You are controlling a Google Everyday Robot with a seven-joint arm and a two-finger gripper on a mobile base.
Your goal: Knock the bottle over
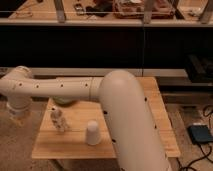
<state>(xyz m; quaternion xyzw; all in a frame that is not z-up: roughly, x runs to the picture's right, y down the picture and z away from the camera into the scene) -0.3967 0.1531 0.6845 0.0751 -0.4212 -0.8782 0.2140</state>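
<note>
Arm (75,89) outstretched — jaws closed, far left

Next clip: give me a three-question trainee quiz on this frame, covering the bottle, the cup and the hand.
1. True or false: the bottle lies flat on the table.
2. Where is the hand? A) past the table's left edge in the picture, off to the bottle's side; B) above the table's middle; C) out of view.
3. Fill in: in the picture, the white cup stands to the bottle's ____.
Key: 1 false, it stands; 2 A; 3 right.
</note>
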